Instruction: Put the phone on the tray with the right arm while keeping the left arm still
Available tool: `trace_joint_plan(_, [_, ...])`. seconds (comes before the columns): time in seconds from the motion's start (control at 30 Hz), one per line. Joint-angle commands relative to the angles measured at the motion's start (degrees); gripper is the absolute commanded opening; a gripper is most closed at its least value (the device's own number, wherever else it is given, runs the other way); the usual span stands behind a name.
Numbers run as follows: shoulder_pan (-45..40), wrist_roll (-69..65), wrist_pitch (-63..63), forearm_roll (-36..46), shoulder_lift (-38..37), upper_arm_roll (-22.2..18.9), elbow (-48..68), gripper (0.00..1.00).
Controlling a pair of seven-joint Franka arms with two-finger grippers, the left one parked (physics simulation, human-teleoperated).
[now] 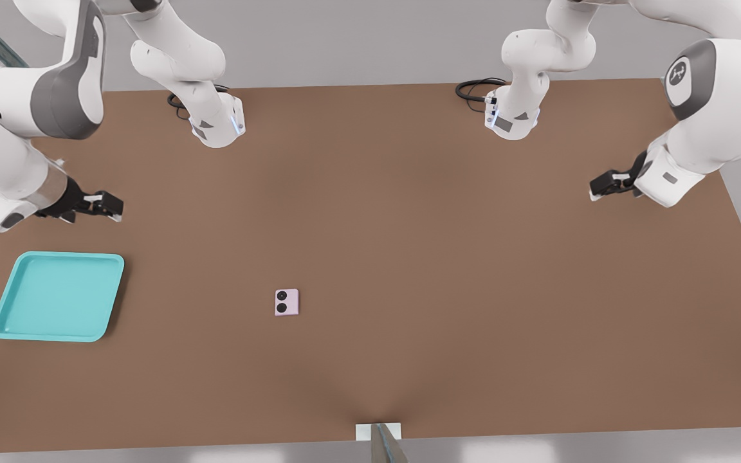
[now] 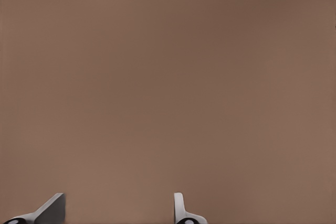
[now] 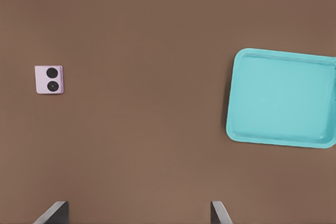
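The pale-pink phone (image 1: 286, 301) lies flat on the brown table, a little toward the front view's left of centre, its two black lenses facing up. The teal tray (image 1: 56, 296) sits empty near the table's edge at the front view's left. My gripper (image 1: 112, 208) hangs above the table just behind the tray's far corner, well away from the phone. The right wrist view looks down on both the phone (image 3: 49, 79) and the tray (image 3: 282, 98). There my gripper (image 3: 137, 214) is open, its fingertips (image 3: 53, 213) wide apart with nothing between them.
Both arm bases (image 1: 216, 125) (image 1: 512, 119) stand at the far side of the table with black cables (image 1: 473, 89) coiled beside them. The parked arm's gripper (image 1: 608, 183) hovers at the front view's right. A small white bracket (image 1: 378, 432) sits at the near edge.
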Motion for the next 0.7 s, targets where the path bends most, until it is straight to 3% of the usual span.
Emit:
trace_joint_plan(0.0, [0.27, -1.35, 3.82, 0.04, 0.02, 0.02, 0.01, 1.00])
trace_joint_plan(0.13, [1.07, -1.26, 4.17, -0.05, 1.07, 0.20, 0.09, 1.00])
trace_joint_plan(0.3, [4.22, -0.56, 14.62, -0.23, 12.84, 3.01, 0.18, 1.00])
trace_joint_plan(0.47, [14.42, 16.49, 29.83, -1.46, 24.97, 3.01, -2.37, 1.00])
trace_joint_plan(0.67, [15.83, 28.53, 38.36, -2.69, 31.48, 2.75, -1.93, 1.00])
